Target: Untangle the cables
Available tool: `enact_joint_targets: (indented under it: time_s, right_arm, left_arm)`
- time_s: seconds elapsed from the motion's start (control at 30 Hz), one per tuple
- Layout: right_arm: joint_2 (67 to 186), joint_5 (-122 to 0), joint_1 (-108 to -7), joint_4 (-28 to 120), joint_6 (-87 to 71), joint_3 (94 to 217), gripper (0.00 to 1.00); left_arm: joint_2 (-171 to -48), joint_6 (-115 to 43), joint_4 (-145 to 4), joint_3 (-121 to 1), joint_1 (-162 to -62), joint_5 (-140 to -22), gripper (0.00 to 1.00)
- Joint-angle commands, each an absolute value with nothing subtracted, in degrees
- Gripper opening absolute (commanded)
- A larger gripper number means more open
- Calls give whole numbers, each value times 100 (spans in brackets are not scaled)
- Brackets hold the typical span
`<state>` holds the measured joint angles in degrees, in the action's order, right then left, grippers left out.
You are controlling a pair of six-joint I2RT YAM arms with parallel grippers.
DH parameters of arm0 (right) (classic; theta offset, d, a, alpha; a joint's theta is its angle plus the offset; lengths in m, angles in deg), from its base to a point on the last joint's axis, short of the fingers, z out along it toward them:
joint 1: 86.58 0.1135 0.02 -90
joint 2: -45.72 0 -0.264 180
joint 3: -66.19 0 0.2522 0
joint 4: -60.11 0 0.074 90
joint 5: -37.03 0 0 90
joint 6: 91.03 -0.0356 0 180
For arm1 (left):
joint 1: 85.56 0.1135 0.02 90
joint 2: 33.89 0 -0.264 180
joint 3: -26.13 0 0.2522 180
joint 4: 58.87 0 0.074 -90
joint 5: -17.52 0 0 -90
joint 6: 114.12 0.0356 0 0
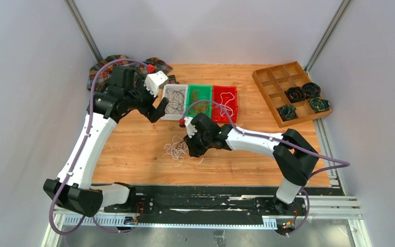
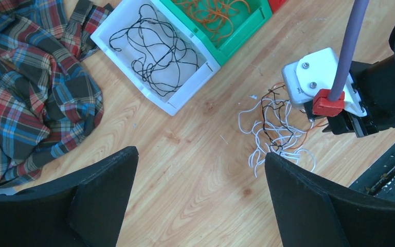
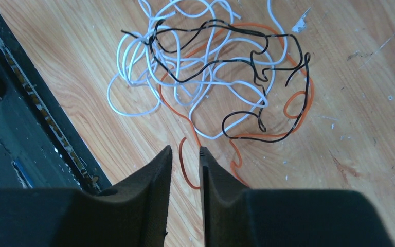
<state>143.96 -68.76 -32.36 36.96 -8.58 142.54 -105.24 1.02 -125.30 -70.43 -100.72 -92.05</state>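
Orange, white & black cables (image 3: 211,77) lie in one knot on the wood table (image 3: 349,170), just in front of the R gripper (image 3: 185,157). Step, I think: grab the orange strand (image 3: 182,164) & pull it free. R claw is narrow, strand in the gap; can't tell if pinched. Next: squeeze, lift slow. R arm reaches low. L gripper (image 2: 200,154) hangs wide, empty, near the white tray (image 2: 133,73).

Tangled white, black, orange cables (image 3: 212,77)
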Motion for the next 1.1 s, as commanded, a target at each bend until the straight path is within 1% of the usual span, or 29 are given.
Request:
enact_joint_targets:
  time_s: [0.0,0.13,0.17,0.67,0.77,0.9,1.07]
  right_arm:
    - [14466,-6722,-3083,3091,-780,14499,22]
    - [14404,-6695,-3042,2987,-816,14519,2]
    - [14331,-6684,-3042,3027,-840,14483,1]
    - [12798,-7156,-3083,3461,-1337,14454,1]
    - [12550,-7258,-3147,3520,-1451,14512,1]
    - [12252,-7500,-3236,3777,-1622,14532,1]
    - [11992,-7505,-3331,3925,-1696,14481,1]
  left_arm:
    - [-10345,214,-12545,-7046,-10041,-9322,98]
    - [-10273,310,-12552,-6962,-10048,-9348,98]
    - [-10271,320,-12547,-6955,-10050,-9360,98]
    - [-10139,420,-12616,-6715,-10048,-9870,98]
    - [-10073,460,-12650,-6619,-10050,-10113,98]
    - [-10011,484,-12651,-6457,-10050,-10715,98]
    - [-9914,592,-12653,-6283,-10050,-11184,98]
